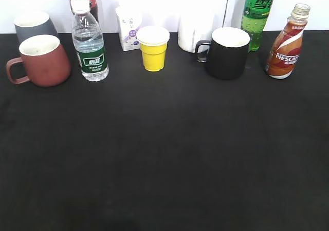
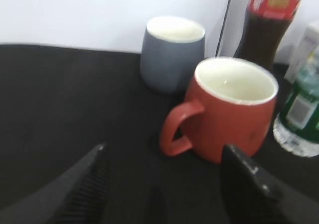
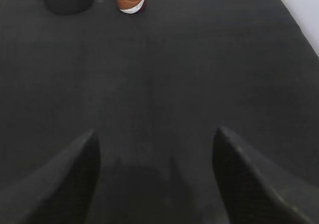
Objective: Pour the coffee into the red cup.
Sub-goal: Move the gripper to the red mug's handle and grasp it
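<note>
Brick-red, the red cup (image 1: 43, 60) stood at the surface's (image 1: 164, 154) far left, the coffee (image 1: 287, 45) far right (well apart). We saw the left gripper (image 2: 164, 157) and right gripper (image 3: 154, 134) with jaws wide, holding nothing.

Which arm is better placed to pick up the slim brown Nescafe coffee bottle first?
Right. The coffee bottle stands at the table's far right, ahead of the open right gripper; the left gripper faces the brick-red ceramic mug.
</note>
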Motion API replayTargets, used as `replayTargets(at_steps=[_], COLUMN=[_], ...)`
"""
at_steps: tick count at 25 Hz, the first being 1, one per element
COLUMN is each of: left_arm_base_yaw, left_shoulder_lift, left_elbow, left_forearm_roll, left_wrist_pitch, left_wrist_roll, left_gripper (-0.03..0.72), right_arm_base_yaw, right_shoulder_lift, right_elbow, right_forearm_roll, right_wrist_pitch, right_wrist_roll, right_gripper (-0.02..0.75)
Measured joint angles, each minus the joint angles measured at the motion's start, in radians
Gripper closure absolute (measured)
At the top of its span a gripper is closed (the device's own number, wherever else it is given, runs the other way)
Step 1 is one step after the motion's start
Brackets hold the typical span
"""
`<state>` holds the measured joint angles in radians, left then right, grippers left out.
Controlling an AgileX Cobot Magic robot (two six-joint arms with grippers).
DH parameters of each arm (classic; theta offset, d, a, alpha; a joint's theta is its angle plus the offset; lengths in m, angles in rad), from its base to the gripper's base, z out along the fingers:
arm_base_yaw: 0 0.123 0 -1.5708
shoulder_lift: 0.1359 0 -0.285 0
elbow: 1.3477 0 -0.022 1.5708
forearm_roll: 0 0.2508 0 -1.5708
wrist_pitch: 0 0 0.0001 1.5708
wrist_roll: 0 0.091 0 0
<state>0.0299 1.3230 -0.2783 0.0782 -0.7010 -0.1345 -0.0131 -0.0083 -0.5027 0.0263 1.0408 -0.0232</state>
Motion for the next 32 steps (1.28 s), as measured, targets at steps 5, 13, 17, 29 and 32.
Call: replayTargets(at_steps=[5, 13, 17, 29, 32], left_arm_base_yaw=[0.0, 0.0, 0.0, 0.003, 0.004], left_shoulder_lift=[0.221, 0.432, 0.504, 0.621, 0.641], left_elbow=[-0.001, -0.132, -0.205, -0.42, -0.42], left_forearm_roll=[0.002, 0.002, 0.001, -0.005, 0.01], left_wrist_pitch=[-0.173, -0.286, -0.286, -0.176, -0.222], left_wrist_roll=[0.0, 0.0, 0.0, 0.001, 0.002], left_gripper=[0.166, 0.166, 0.194, 0.475, 0.479], right_arm_base_yaw=[0.0, 0.0, 0.0, 0.0, 0.0], right_shoulder_lift=[0.0, 0.0, 0.0, 0.0, 0.0], right_elbow=[0.0, 0.0, 0.0, 0.0, 0.0], right_forearm_roll=[0.0, 0.001, 0.001, 0.003, 0.003], right_wrist_pitch=[0.0, 0.0, 0.0, 0.0, 0.0], right_wrist_roll=[0.0, 0.0, 0.0, 0.0, 0.0], right_gripper=[0.185, 0.185, 0.185, 0.185, 0.185])
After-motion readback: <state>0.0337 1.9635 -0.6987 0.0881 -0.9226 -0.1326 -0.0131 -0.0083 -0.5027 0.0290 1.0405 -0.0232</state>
